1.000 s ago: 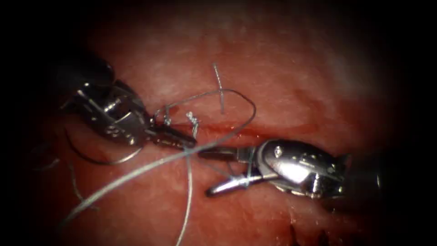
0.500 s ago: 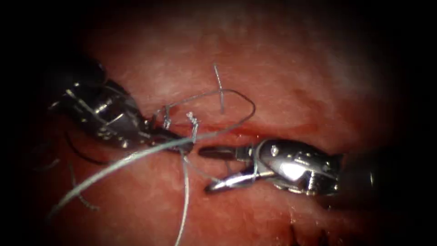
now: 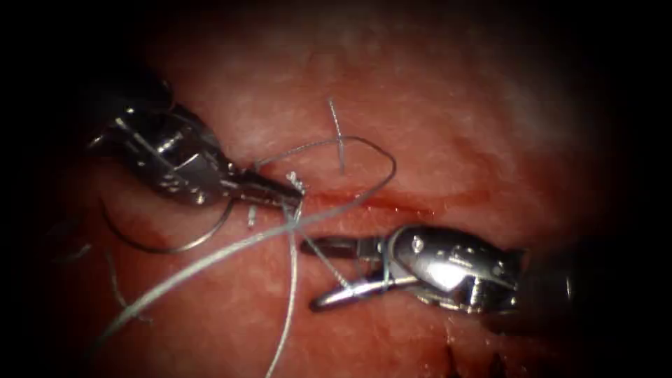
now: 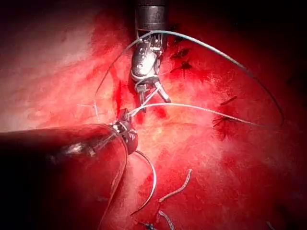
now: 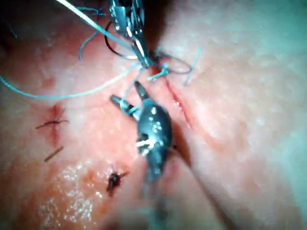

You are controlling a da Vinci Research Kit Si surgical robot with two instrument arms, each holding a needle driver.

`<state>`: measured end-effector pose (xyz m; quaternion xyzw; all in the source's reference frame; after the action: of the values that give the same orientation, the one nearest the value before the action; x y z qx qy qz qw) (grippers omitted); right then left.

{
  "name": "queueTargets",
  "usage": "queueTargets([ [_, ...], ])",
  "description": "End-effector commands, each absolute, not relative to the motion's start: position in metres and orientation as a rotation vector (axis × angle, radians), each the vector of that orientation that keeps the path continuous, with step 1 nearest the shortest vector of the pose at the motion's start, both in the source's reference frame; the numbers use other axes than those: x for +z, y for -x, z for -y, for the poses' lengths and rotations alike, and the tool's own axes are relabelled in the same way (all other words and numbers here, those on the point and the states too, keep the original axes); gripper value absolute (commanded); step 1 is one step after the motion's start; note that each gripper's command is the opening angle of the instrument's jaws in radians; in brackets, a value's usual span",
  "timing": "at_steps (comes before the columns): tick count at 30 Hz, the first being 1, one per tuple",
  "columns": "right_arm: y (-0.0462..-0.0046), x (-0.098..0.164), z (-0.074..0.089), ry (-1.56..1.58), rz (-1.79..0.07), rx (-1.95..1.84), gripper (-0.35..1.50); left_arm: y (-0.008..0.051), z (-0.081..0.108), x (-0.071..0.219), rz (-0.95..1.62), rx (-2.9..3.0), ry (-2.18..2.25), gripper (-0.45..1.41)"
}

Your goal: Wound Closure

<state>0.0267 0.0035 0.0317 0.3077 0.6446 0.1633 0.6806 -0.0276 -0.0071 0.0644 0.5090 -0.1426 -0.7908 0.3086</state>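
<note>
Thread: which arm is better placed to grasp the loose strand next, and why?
Probably right: the right pincer is open, holding nothing, with thread running between its jaws. The left pincer is shut on thread. The needle lies free on the tissue, left.

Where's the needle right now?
In the endoscope view the needle lies free on the tissue, lower left, curving under the left gripper, which is shut on the thread.
</note>
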Motion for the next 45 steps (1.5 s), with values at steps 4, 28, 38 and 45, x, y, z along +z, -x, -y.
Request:
queueTargets([
  [4, -0.0276, 0.0319, -0.0022, -0.71, -1.449, 0.365, 0.54, 0.0282, 0.008, 0.0648, 0.404, -2.089, -1.366, -0.45],
  [28, -0.0264, 0.0303, -0.0043, -0.733, -1.6, 0.423, 0.54, 0.029, 0.0096, 0.0659, 0.421, -2.066, -1.359, -0.45],
  [38, -0.0262, 0.0305, -0.0053, -0.7, -1.649, 0.495, 0.52, 0.0293, 0.0108, 0.0665, 0.431, -2.057, -1.349, -0.45],
  [45, -0.0265, 0.0308, -0.0058, -0.65, -1.673, 0.589, 0.51, 0.0299, 0.0118, 0.0661, 0.424, -2.065, -1.357, -0.45],
])
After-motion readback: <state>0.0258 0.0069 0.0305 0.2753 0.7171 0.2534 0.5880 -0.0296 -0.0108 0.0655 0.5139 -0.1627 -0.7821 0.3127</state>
